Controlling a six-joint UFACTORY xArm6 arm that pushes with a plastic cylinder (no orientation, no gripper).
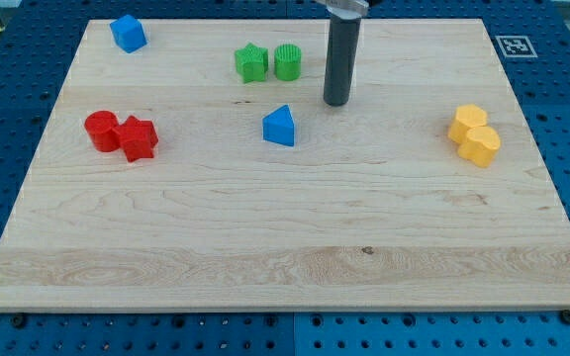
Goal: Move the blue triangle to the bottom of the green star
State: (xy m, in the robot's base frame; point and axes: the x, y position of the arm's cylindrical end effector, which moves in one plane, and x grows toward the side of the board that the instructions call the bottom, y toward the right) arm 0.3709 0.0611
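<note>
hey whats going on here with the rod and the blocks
A robot arm with a straight dark rod is pushing coloured blocks around a wooden board. My tip sits just to the upper right of the blue triangle, apart from it. The green star lies up and to the left, beside a green cylinder. The triangle is below the star but off to its right, not yet tucked under it.

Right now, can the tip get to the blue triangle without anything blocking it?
Probably yes. My tip rests on bare board to the upper right of the blue triangle, with no block between them. The green star and green cylinder sit toward the view's top, off that path.
</note>
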